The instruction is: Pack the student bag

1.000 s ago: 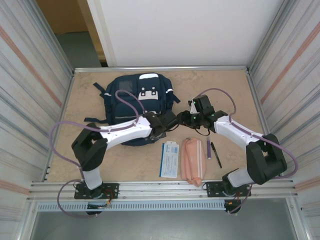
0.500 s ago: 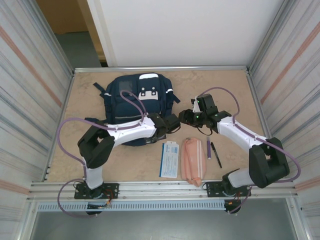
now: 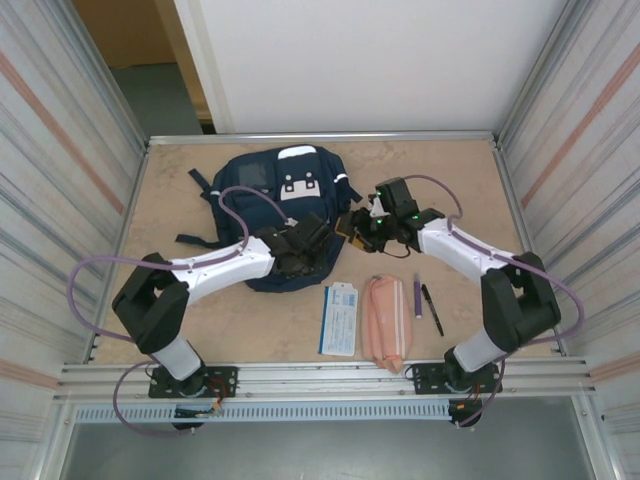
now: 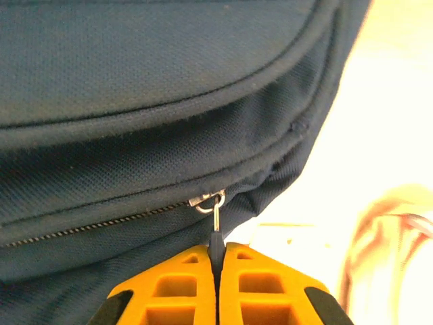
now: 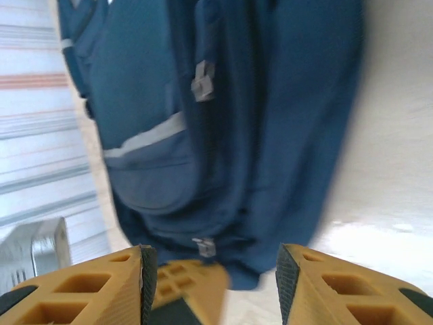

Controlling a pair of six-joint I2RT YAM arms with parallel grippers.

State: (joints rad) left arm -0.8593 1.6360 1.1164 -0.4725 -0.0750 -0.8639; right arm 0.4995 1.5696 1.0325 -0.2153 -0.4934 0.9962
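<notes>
The student bag (image 3: 275,205) lies flat at the back left of the table, navy with white patches. My left gripper (image 3: 303,247) rests at the bag's near right edge. In the left wrist view its orange fingers (image 4: 176,284) are shut on the dark zipper pull (image 4: 215,238), which hangs from a metal slider (image 4: 206,200) on the bag's closed zip. My right gripper (image 3: 352,224) sits just right of the bag. It stands open (image 5: 211,271), facing the bag's side (image 5: 223,122), with the left gripper's fingers (image 5: 186,281) blurred between its pads.
A blue and white book (image 3: 340,318), a pink pencil pouch (image 3: 383,320), a purple pen (image 3: 417,296) and a black pen (image 3: 432,308) lie in a row near the front edge. Metal walls enclose the table on both sides.
The left gripper has closed on the zipper pull at the bag's near edge. The right gripper has moved left, closer to the bag's side.
</notes>
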